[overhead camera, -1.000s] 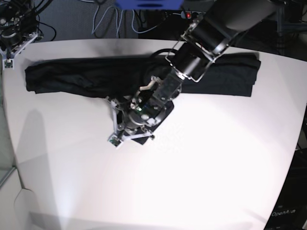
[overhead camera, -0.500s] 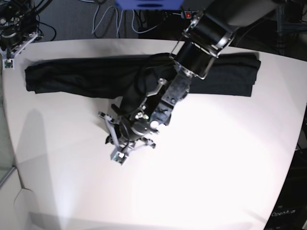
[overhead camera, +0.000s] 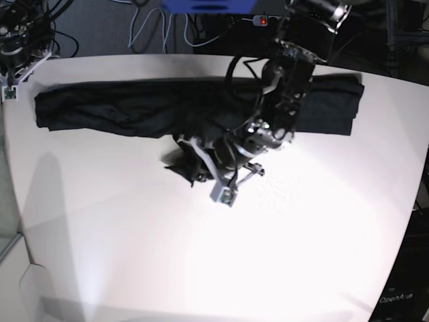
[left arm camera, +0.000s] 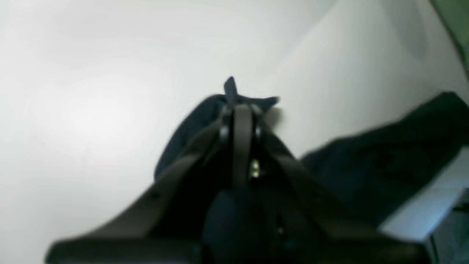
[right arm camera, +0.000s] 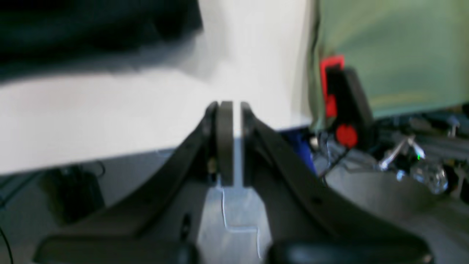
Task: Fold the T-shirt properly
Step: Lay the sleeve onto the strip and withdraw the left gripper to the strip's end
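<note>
On white table (overhead camera: 134,255): T-shirt (overhead camera: 120,107), cables (overhead camera: 154,27) behind.

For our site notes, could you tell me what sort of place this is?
Probably a robotics lab: a bare white table with a plain black long-sleeved T-shirt, loose cables behind it, and a red-and-black clamp at the table's edge.

T-shirt (overhead camera: 127,107) plain black; table (overhead camera: 301,235) white; clamp (right arm camera: 335,102) red.
</note>
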Controlling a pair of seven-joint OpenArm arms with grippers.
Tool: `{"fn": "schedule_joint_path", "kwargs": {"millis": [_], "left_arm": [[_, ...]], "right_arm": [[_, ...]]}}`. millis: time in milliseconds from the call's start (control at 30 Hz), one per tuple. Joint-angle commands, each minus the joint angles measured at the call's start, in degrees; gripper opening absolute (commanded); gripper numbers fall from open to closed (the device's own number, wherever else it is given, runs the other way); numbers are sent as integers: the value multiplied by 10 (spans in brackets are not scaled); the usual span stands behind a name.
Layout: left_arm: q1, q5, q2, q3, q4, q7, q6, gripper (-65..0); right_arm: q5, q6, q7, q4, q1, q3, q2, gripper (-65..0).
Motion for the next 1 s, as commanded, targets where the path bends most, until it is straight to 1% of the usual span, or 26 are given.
{"fn": "schedule_joint_path", "kwargs": {"millis": [0,167,300,500,633,867,967], "left_arm": [[2,-12,-7,-9,33,-17,-4,-650],[62,-66,-61,-45,127,-16,-1,-650],[120,-118,-91,-94,175,-16,-1,-650],[200,-189,-133,-167,209,-21,-5,-650],[248,-254,-161,-224,226,-22,-6,-650],[302,-363,-204,-322,227,-22,-7,-650],[319,-383,-223,-346,227,-21,-7,-650]], "right_arm": [[1,-2,17,9,-2,4,8,-606],[1,-2,19,9,8,2,8,-606],[1,-2,19,8,14,2,8,-606],[2,-2,20,8,17,0,8,-606],[2,-2,20,-1,28,0,8,-606],[2,-2,21,-39,40,0,11,-606],[2,-2,21,-48,43,0,15,-606]]}}
